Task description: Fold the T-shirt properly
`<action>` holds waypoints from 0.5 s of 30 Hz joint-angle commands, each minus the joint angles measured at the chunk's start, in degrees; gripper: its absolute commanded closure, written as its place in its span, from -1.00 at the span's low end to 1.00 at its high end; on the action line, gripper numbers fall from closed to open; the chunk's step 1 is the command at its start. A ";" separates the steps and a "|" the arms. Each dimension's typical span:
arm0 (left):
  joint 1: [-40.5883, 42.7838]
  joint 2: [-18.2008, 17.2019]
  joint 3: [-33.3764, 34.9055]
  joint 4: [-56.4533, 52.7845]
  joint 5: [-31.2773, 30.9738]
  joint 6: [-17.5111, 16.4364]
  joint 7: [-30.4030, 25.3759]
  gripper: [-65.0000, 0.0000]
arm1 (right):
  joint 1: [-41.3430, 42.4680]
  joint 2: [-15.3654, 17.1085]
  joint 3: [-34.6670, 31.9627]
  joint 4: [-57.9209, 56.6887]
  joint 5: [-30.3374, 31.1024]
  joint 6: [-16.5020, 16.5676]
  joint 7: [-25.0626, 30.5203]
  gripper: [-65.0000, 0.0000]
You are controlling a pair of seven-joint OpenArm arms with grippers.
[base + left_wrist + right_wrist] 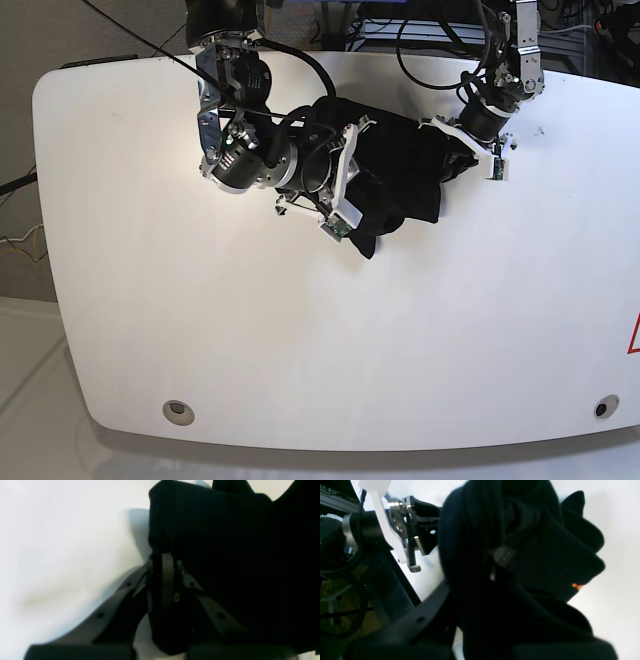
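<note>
Near the desk's far edge, the T-shirt hangs bunched between both arms. Left claw and right claw are each clamped tight on its cloth. No neat fold shows; folding seems barely begun.

We're looking at a robotics lab here: a big white tabletop with rounded corners, two black robot arms bolted along its far edge, bundles of black cables looping behind them. Beyond that edge, metal framing and more wiring crowd the background, and a red warning triangle marks the tabletop's right side.
</note>
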 commanded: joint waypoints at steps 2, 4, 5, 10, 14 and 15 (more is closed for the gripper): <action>0.50 0.03 0.25 0.18 1.61 -0.15 2.84 0.98 | 0.73 -0.59 -0.12 0.87 1.16 0.07 1.52 1.00; 0.50 0.03 0.25 0.18 1.61 -0.15 2.84 0.98 | 0.91 -0.59 -0.12 0.87 1.16 0.07 1.52 1.00; 0.50 0.03 0.34 0.18 1.61 -0.15 2.84 0.98 | 0.91 -0.59 -0.21 0.87 1.24 0.07 1.52 1.00; 0.50 0.03 1.66 0.10 1.61 -0.15 2.84 0.98 | 1.09 -0.59 -0.82 0.87 1.33 0.07 1.52 0.85; 0.50 0.03 1.84 0.10 1.61 -0.15 2.84 0.98 | 1.17 -0.59 -3.02 0.87 1.24 0.16 1.52 0.38; 0.50 0.03 1.84 0.10 1.61 -0.15 2.84 0.98 | 1.26 -0.59 -3.55 0.87 1.24 0.16 1.52 0.23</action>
